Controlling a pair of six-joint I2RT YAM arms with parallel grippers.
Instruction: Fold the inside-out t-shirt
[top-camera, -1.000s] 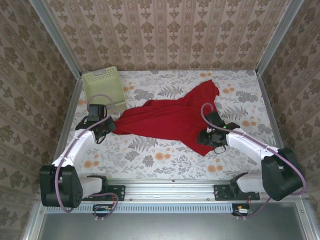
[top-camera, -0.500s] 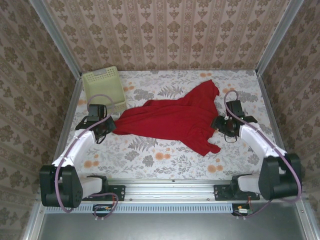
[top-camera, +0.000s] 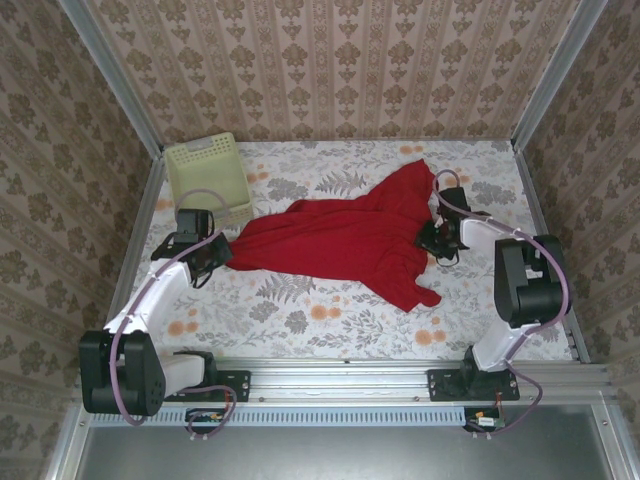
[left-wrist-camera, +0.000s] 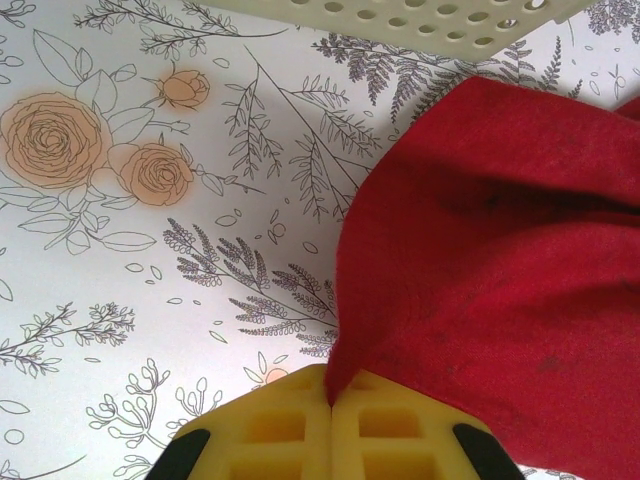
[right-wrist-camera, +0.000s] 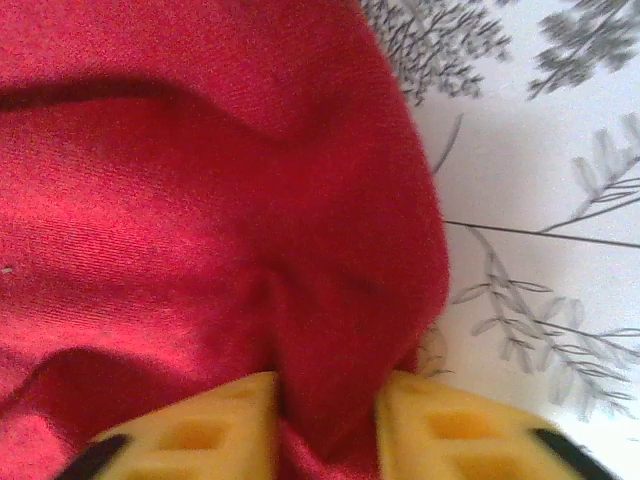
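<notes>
The main risk is a thin hold. The left fingers (left-wrist-camera: 270, 428) are shut flat together on only the very edge of the wrinkled red cloth t-shirt (top-camera: 335, 245), so an outward pull could slide that edge free. The right fingers (right-wrist-camera: 455, 425) are closing on a raised ridge of cloth that fills the gap between them. Judging by the bunching, they may catch more than one layer, so a lift could drag a doubled fold rather than a single edge and leave the garment more twisted. An uneven pull could also skid the cloth across the floral-printed tabletop (top-camera: 300, 320) toward the pale yellow-green perforated plastic basket (top-camera: 205, 170), which stands near the left fingers on their far side.

The t-shirt lies crumpled across the middle of the tabletop — a long strip running from its left tip, at the left fingers, to a peaked far-right end. The right fingers meet it on its right side, below that peak — a loose corner lies nearer the arms, gripped by nothing.
</notes>
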